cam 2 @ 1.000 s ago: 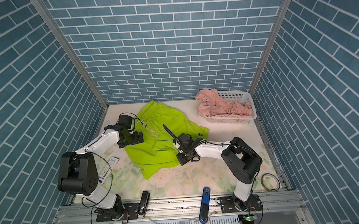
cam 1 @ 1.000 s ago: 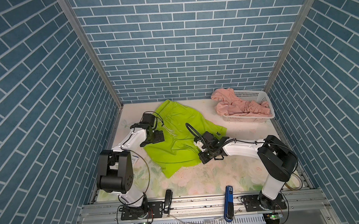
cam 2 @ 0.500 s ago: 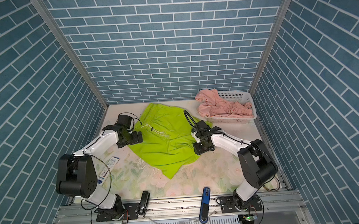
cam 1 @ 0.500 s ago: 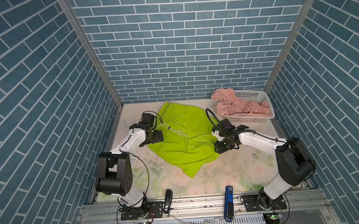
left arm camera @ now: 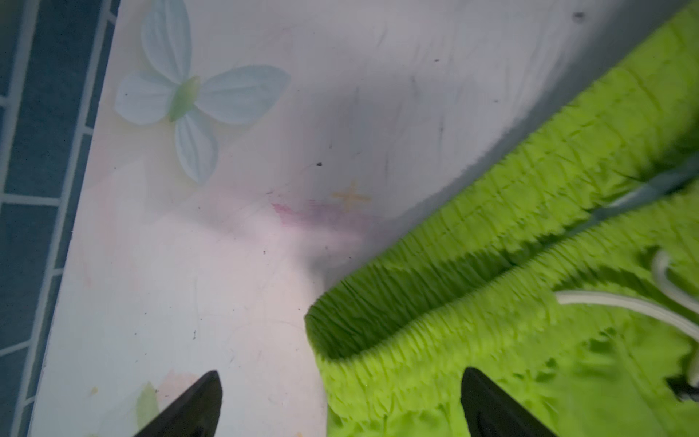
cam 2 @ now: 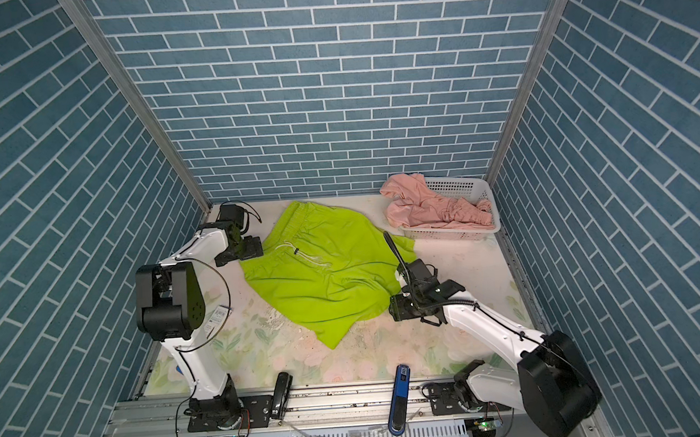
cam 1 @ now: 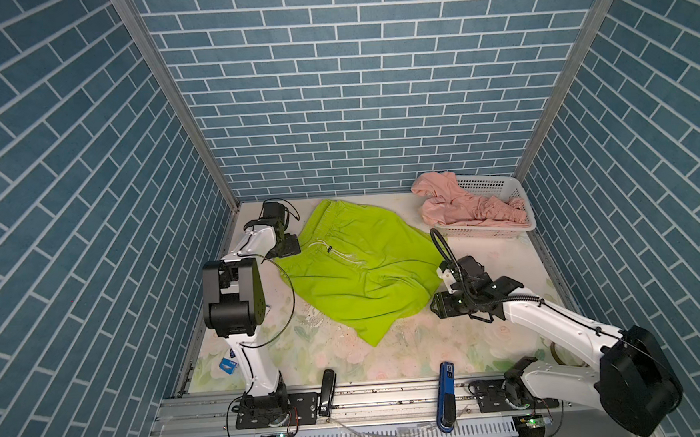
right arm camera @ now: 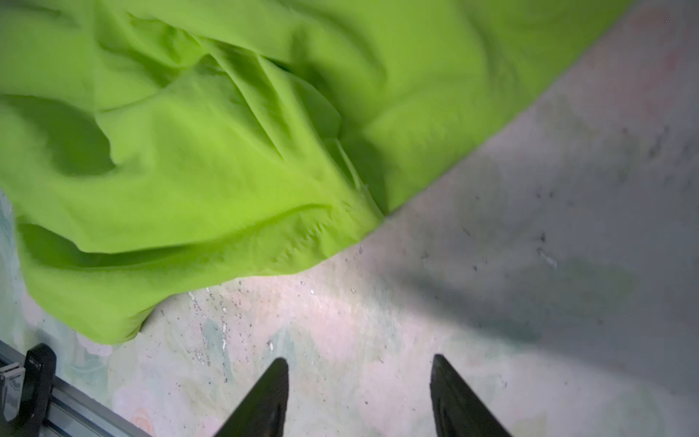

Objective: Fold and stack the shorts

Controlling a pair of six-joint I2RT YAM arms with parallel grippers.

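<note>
The lime-green shorts lie spread and wrinkled on the floral table, waistband toward the back left, white drawstring on top. My left gripper is open at the waistband's left end, one finger over bare table and one over the green fabric. My right gripper is open above bare table just off the shorts' right hem, with nothing between its fingers. The salmon-pink shorts lie crumpled in the basket.
The white perforated basket stands at the back right corner. A black tool and a blue tool rest on the front rail. A small blue tag lies by the left arm's base. Blue brick walls close in three sides.
My right gripper, earlier shut on the green fabric, pulled it rightward and spread it, then opened and let go, drawing back toward the front right. The left arm has moved toward the back left, its gripper still open.
</note>
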